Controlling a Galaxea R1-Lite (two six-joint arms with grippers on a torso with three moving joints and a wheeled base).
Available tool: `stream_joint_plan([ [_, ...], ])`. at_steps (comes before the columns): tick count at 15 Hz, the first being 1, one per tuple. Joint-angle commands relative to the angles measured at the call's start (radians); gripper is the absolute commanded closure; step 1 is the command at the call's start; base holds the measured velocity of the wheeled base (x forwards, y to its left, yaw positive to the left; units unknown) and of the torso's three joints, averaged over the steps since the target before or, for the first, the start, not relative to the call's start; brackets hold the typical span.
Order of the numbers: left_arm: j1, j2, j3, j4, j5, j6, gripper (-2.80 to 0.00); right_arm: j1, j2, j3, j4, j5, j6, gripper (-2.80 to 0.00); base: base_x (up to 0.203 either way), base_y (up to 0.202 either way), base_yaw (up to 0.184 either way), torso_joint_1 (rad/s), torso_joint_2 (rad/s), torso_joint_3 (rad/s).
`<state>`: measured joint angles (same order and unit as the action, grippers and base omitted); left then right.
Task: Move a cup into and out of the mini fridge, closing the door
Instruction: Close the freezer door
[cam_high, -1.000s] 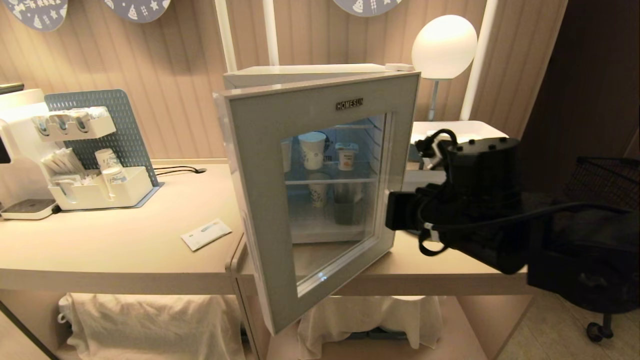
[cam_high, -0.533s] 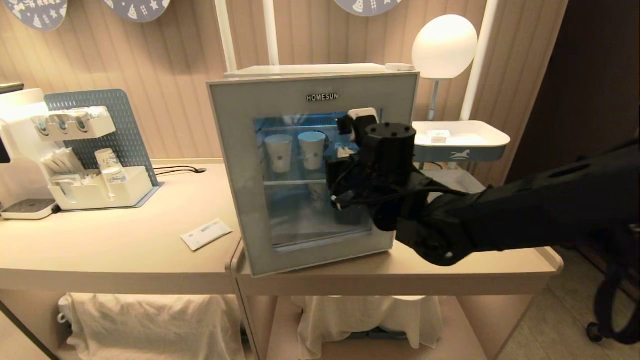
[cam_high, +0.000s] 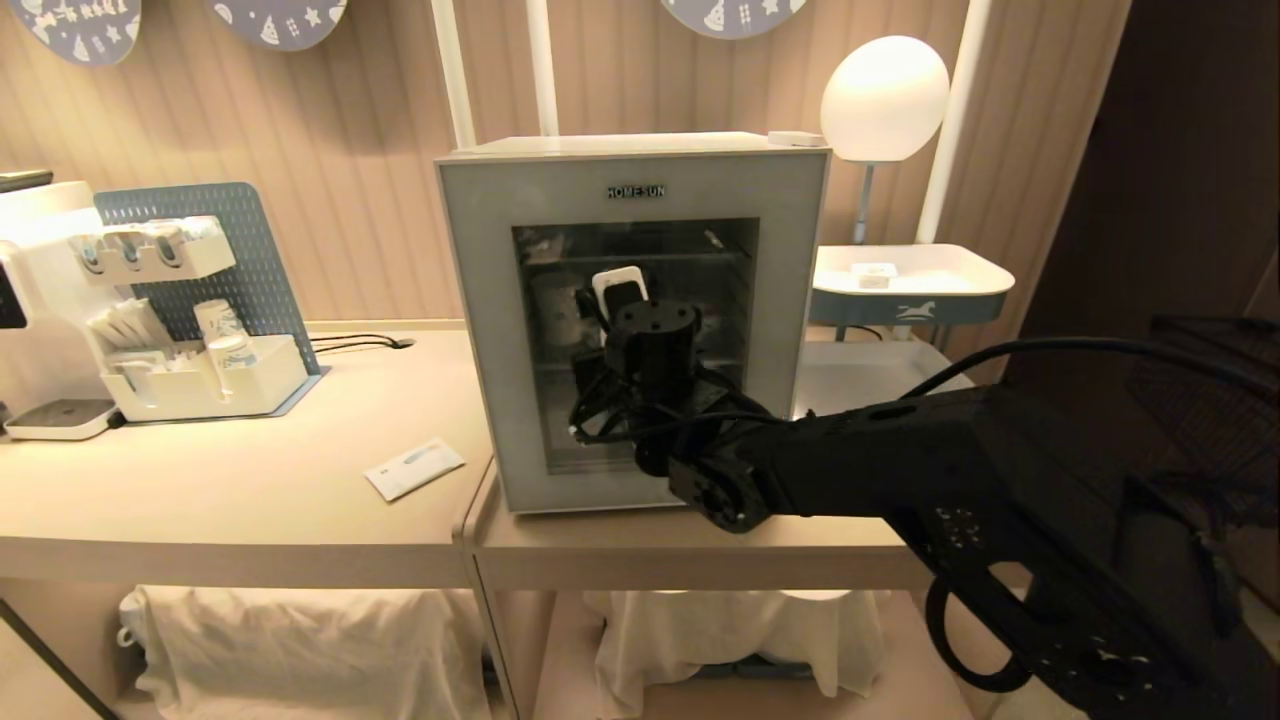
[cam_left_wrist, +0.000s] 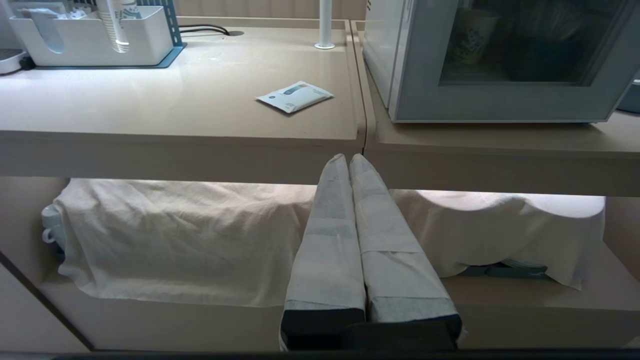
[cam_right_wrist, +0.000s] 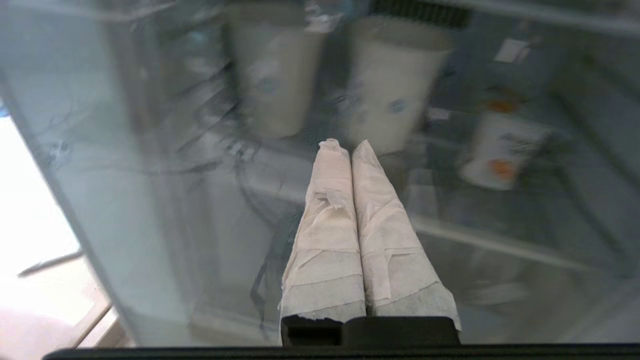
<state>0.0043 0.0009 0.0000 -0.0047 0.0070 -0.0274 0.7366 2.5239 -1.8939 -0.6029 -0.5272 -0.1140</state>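
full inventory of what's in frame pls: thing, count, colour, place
Boxy white mini fridge: 1, on right counter.
Grey-blue framed glass door: 1, closed.
Tall white blue-patterned paper cups: 2, on fridge shelf.
Small white yogurt-style cup: 1, orange fruit picture, same shelf.
Flat white packet: 1, on left counter.
White organiser with blue pegboard: 1, far left.
White globe lamp: 1, behind fridge.
White cloths: covering the lower shelf.
Right gripper: shut, fingertips at the door glass.
Left gripper: shut, parked below the counter edge.
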Motion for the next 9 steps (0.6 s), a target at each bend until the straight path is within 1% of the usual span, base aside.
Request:
stream_joint_plan([
  [1, 0.000, 0.001, 0.000, 0.000, 0.001, -0.002, 0.00, -0.002, 0.048, -0.023, 0.010, -0.018, 0.002, 0.00, 0.000, 0.000, 0.000, 0.000, 0.00, 0.000],
  [3, 0.000, 0.001, 0.000, 0.000, 0.001, -0.002, 0.00, -0.001, 0.014, 0.015, -0.006, -0.077, 0.006, 0.00, 0.000, 0.000, 0.000, 0.000, 0.00, 0.000],
  [4, 0.000, 0.001, 0.000, 0.000, 0.001, -0.002, 0.00, -0.001, -0.026, 0.065, -0.026, -0.104, 0.004, 0.00, 0.000, 0.000, 0.000, 0.000, 0.00, 0.000],
  [6, 0.000, 0.001, 0.000, 0.000, 0.001, 0.000, 0.00, 0.000, -0.149, 0.219, -0.068, -0.133, -0.001, 0.00, 0.000, 0.000, 0.000, 0.000, 0.00, 0.000],
  [9, 0.000, 0.001, 0.000, 0.000, 0.001, -0.001, 0.00, -0.006, -0.441, 0.468, -0.116, -0.186, -0.005, 0.00, 0.000, 0.000, 0.000, 0.000, 0.00, 0.000],
])
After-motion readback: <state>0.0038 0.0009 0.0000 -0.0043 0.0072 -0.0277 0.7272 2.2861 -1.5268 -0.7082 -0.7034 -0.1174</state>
